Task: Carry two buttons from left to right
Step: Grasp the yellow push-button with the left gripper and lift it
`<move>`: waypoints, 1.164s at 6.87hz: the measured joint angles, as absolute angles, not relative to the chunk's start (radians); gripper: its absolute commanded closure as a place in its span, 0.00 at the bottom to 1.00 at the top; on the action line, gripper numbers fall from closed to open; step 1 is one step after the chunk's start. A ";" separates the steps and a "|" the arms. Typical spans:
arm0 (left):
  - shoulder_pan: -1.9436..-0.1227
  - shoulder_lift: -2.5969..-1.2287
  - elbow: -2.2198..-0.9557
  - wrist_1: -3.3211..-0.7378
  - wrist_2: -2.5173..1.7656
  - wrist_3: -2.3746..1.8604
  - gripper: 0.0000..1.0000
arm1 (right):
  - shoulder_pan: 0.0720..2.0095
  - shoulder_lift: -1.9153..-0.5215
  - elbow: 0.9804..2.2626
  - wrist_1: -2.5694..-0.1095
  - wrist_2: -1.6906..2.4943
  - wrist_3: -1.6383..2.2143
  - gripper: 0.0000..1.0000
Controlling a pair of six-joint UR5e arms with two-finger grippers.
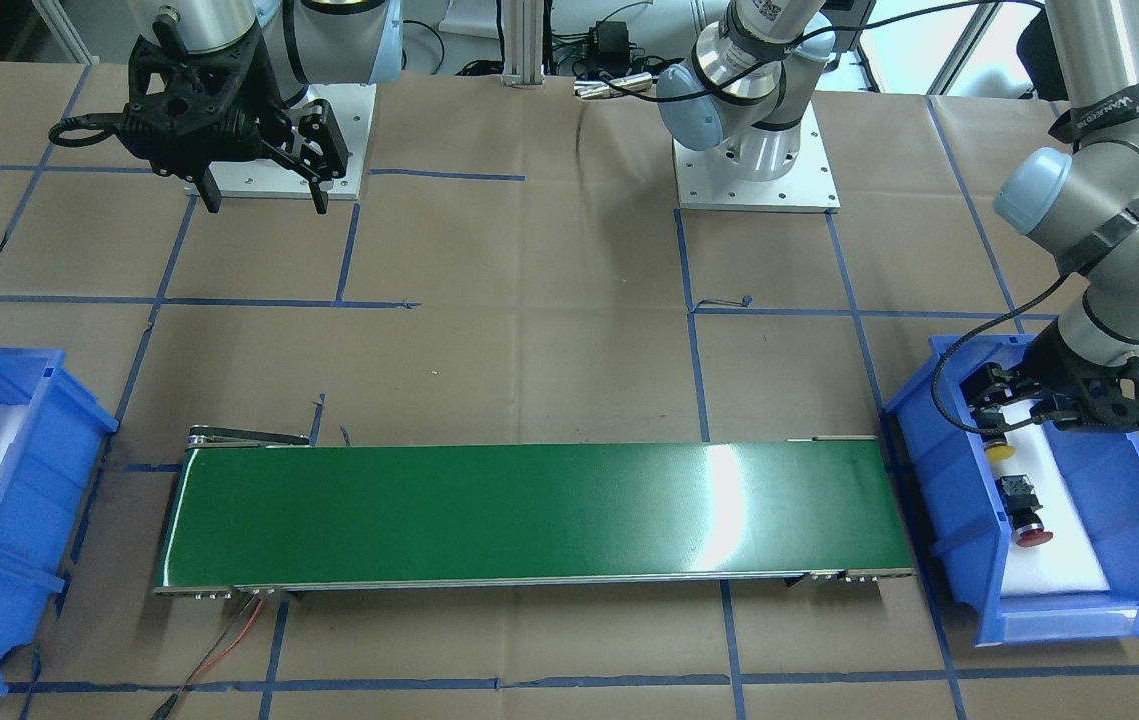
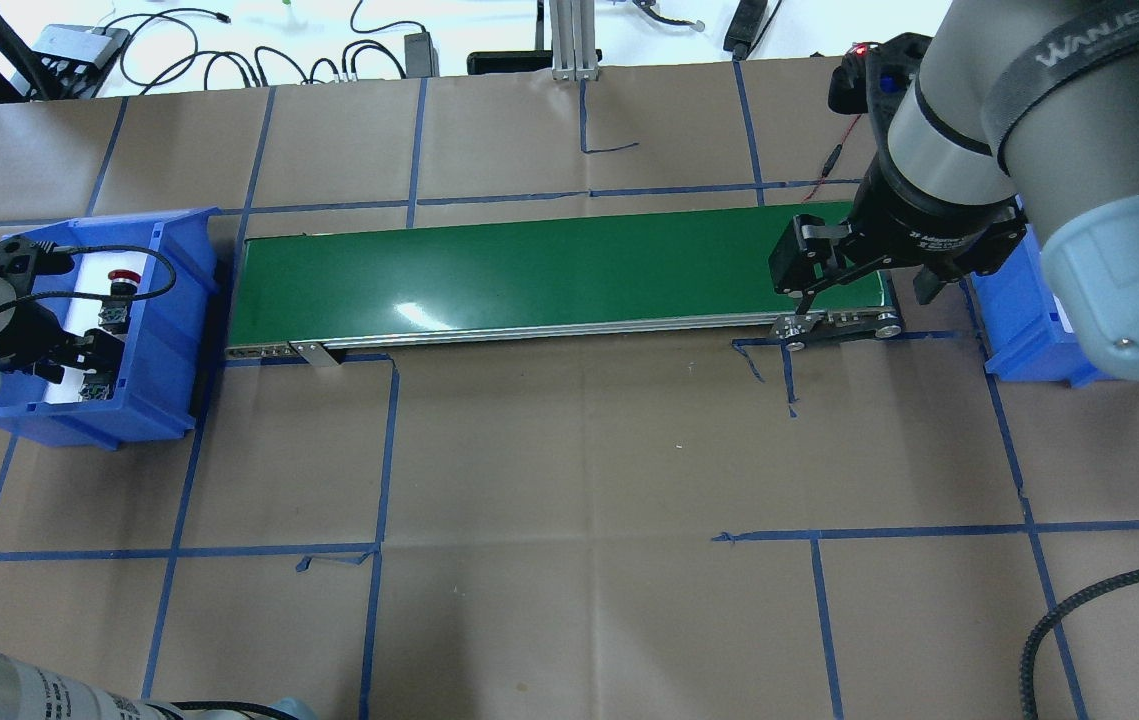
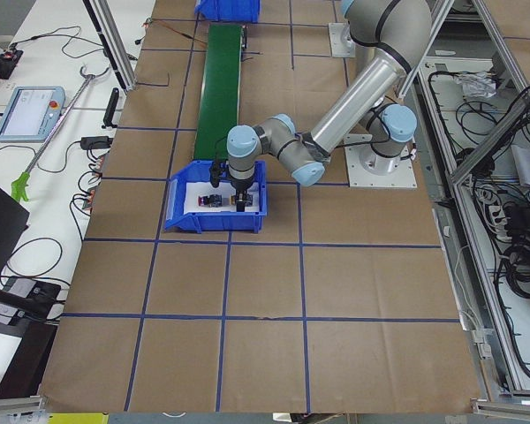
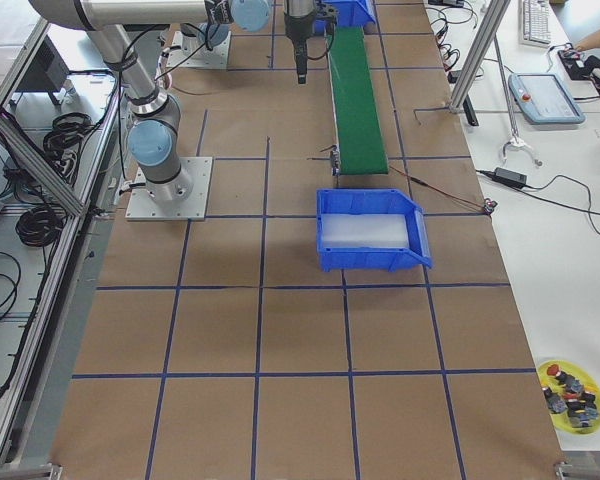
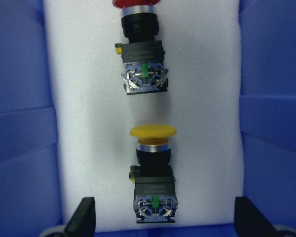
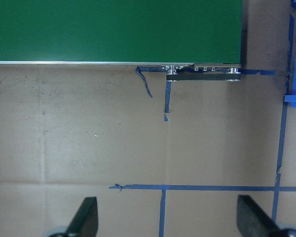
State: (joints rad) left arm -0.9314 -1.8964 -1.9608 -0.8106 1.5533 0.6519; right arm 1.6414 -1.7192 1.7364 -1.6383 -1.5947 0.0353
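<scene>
Nothing delivered: yellow button [image 5: 153, 173] and red button [image 5: 140, 44] lie in the blue bin [image 5: 19, 148] at the tabletop's [image 2: 569, 450] left edge; left claw [image 5: 166, 219] spread wide over yellow, right claw [image 6: 168, 217] spread, empty

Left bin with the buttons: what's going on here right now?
The left tool hangs open over the yellow button, which lies with the red button on white foam in the left blue bin. Neither is gripped yet. The right tool hovers open above the table near the other end of the green conveyor.

Brown paper-covered table [image 2: 569, 450], blue tape grid [image 2: 929, 531], white side bench [image 4: 560, 300] with cables [image 4: 511, 177], perhaps a teach pendant [image 4: 545, 97]
</scene>
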 measured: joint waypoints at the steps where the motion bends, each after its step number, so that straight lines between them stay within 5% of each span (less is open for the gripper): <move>1: -0.932 -1.901 -1.961 -0.805 1.552 0.651 0.34 | 1.641 -1.719 1.736 -1.639 -1.595 0.035 0.00; 3: -0.934 -1.903 -1.962 -0.822 1.557 0.640 0.82 | 1.641 -1.720 1.736 -1.640 -1.594 0.035 0.00; 4: -0.933 -1.903 -1.961 -0.846 1.558 0.628 0.97 | 1.641 -1.720 1.736 -1.640 -1.594 0.035 0.00; 8: -0.935 -1.830 -1.884 -0.986 1.563 0.621 0.99 | 1.641 -1.719 1.737 -1.640 -1.594 0.035 0.00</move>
